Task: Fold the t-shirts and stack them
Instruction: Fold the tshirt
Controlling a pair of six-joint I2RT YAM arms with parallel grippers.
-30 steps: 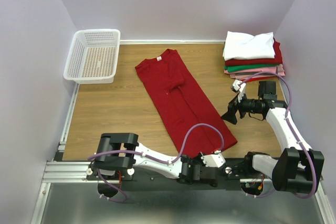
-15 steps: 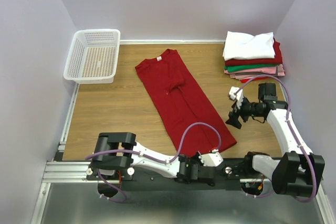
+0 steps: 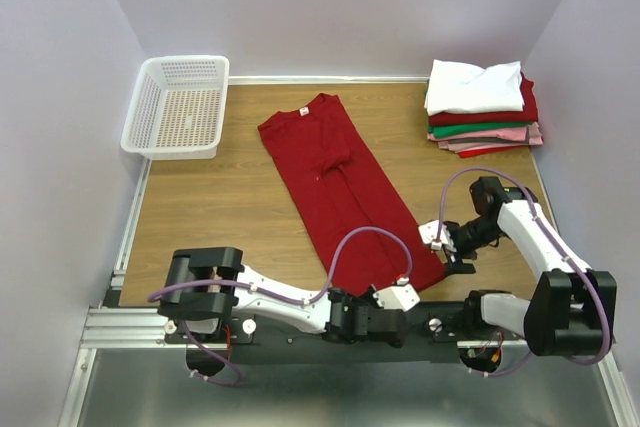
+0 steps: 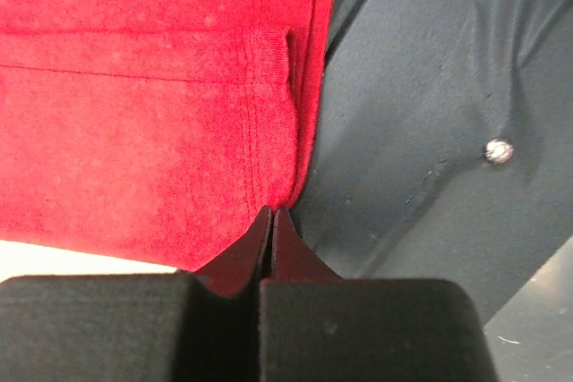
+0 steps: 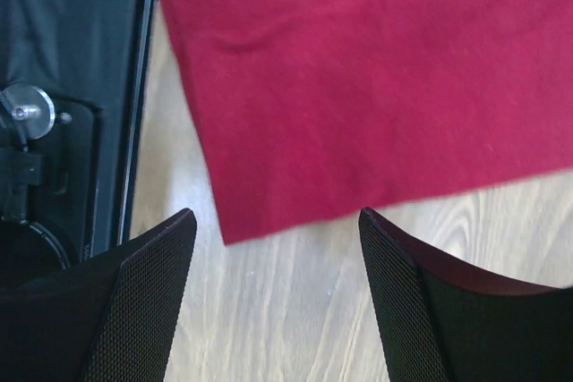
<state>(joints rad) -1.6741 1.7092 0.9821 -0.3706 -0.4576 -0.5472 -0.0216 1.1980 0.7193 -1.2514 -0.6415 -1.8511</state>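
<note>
One red shirt (image 3: 345,192) lies lengthwise on table (image 3: 220,207), hem nearest arms. Left gripper (image 4: 272,221) pinches its near-left hem corner. Right gripper (image 5: 273,239), jaws spread, hovers straddling the near-right corner.

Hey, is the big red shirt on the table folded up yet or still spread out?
Partly folded: the red shirt lies as a long narrow strip, its sides turned in, not yet a compact rectangle like those in the stack.
</note>
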